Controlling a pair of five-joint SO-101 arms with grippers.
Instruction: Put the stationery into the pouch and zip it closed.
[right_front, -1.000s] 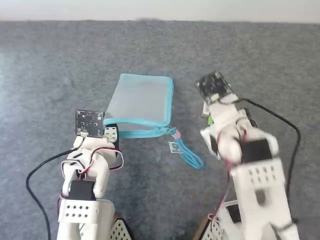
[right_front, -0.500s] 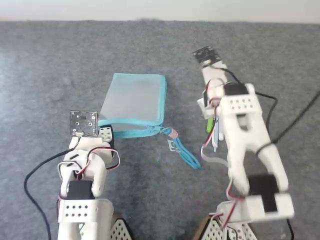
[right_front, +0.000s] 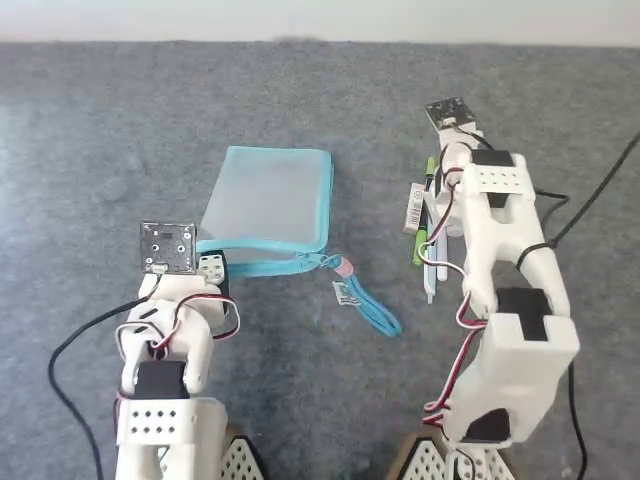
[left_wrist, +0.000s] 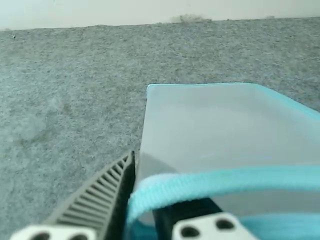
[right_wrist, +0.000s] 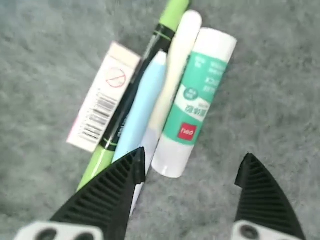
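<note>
A translucent pouch (right_front: 268, 200) with teal trim lies flat on the grey felt. My left gripper (right_front: 214, 267) is shut on the corner of its near zipper edge (left_wrist: 210, 181), with the teal band between the fingers (left_wrist: 102, 200). The stationery (right_front: 424, 222) lies in a bundle right of the pouch. It holds an eraser (right_wrist: 102, 97), a green pen (right_wrist: 167, 25), a light-blue pen (right_wrist: 142, 102), a white pen (right_wrist: 175, 65) and a glue stick (right_wrist: 200, 100). My right gripper (right_wrist: 192, 159) hangs open just above the bundle, one finger on each side of the glue stick's end.
The pouch's teal wrist strap (right_front: 372, 308), with a pink tab (right_front: 346, 267) and a small tag (right_front: 348, 292), trails over the felt between the pouch and the stationery. The right arm (right_front: 495, 210) stretches over the right side of the bundle. A pale wall borders the far edge.
The right arm has swung forward and to the right, out over the stationery. The left gripper and the pouch shifted slightly left at first, then held still.
</note>
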